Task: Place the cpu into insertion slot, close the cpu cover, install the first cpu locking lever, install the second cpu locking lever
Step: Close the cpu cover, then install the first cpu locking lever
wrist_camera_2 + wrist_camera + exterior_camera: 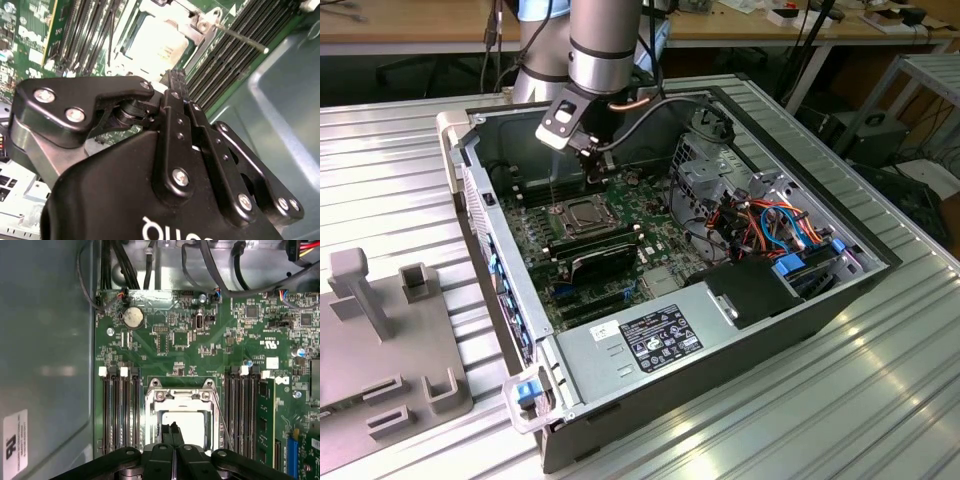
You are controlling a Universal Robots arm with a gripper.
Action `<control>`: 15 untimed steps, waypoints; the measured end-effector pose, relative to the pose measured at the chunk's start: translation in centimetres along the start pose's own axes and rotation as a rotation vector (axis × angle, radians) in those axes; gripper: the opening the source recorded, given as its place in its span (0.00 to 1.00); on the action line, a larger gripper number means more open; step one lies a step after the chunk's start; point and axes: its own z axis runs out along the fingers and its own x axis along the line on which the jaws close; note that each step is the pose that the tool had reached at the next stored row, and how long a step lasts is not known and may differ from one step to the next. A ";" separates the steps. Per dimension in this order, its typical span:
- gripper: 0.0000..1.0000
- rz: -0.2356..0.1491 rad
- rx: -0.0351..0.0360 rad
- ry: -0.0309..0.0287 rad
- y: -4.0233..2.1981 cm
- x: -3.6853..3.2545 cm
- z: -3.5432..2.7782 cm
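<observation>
1. An open case (720, 375) is laid on a ribbed metal table (840, 400). A grey fixture (390, 340) is set on the table at the exterior view's left, beside the case.
2. Wooden desks (420, 25) and loose cables are seen behind the table.
3. The arm (605, 40) is reached down into the case, and the gripper (588, 152) (173, 434) (172, 79) is held above the slot (583, 216), near the case's far wall.
4. In both wrist views the fingers are seen pressed together tip against tip, with nothing caught between them.
5. The cpu (192, 422) (160, 42) is seated in the slot. The cover (177, 396) (200, 40) is laid flat over it, so the cpu is seen through the cover's square opening.
6. A thin wire lever (221, 415) (242, 39) is angled away from one side of the cover.
7. In the first wrist view part of the cpu is hidden behind the fingertips, and the cover's near edge is cut off by the gripper's body. The slot's inside is covered and cannot be made out.
8. The cpu's top is flat, pale and glaring, and the cover is silvery metal.
9. The board is green, with long black memory slots (120, 410) on both sides of the slot and a round silver coin cell (133, 317) further off.
10. The gripper is matte black, jointed, and studded with bright screws.
</observation>
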 end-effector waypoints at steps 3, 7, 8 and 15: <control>0.11 0.000 0.0000 -0.0001 -0.01 -0.01 0.00; 0.11 0.000 -0.0001 0.0000 -0.32 -0.02 -0.01; 0.11 0.000 0.0000 0.0000 -0.71 -0.03 -0.03; 0.11 0.000 0.0000 -0.0001 -1.13 -0.03 -0.05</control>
